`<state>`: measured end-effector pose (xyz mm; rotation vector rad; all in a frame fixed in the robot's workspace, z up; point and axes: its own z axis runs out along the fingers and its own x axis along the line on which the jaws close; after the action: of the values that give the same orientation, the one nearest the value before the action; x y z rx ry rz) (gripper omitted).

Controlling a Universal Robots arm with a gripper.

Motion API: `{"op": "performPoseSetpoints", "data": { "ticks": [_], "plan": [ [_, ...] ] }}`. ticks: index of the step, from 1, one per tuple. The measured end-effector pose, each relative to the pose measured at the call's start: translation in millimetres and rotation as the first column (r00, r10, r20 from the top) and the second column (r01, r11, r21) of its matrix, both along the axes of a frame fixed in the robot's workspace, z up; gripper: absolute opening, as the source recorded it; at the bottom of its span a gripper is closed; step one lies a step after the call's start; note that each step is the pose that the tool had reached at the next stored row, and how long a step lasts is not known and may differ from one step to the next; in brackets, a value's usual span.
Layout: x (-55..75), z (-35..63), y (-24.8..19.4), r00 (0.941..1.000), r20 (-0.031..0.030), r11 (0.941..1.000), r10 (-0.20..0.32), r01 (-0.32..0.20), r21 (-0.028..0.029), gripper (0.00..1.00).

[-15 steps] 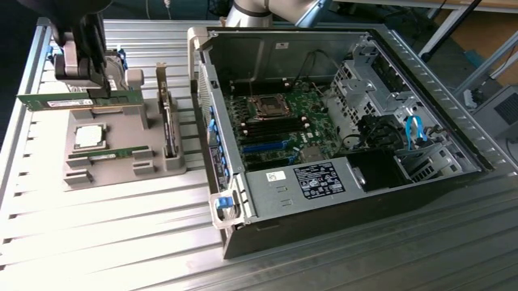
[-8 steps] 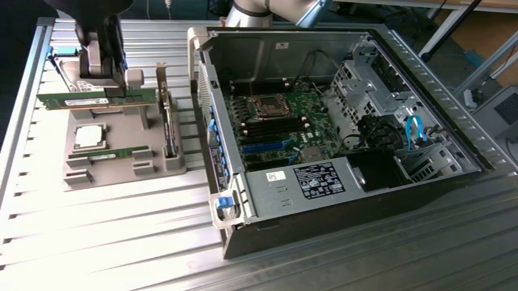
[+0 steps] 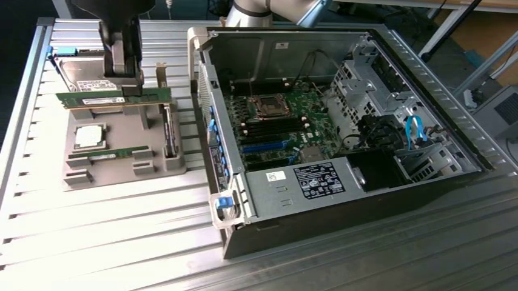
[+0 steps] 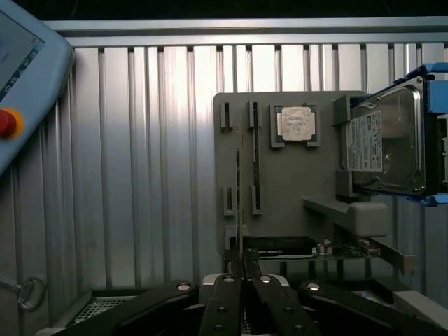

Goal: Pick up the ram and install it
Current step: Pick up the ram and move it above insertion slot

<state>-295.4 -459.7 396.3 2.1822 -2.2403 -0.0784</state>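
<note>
Open computer case [image 3: 242, 51]; processor [image 3: 89, 136] (silver)

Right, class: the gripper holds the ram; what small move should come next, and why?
Probably a sideways move toward the case: the gripper is shut on the ram high over the grey tray, and the open computer case lies to the exterior view's right.

Sticker on memory stick [image 3: 85, 98]: no text can be read.
Label on power supply [image 3: 324, 180]: unreadable.
Label on hard drive [image 4: 381, 143]: unreadable.
</note>
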Motion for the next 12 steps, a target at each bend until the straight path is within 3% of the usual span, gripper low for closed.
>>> {"op": "performPoseSetpoints", "data": {
  "ticks": [12],
  "plan": [
    [38.2,0.0,0.0,1.0000,-0.0004,1.0000,0.001,-0.001,0.0000,0.12]
  ]
}}
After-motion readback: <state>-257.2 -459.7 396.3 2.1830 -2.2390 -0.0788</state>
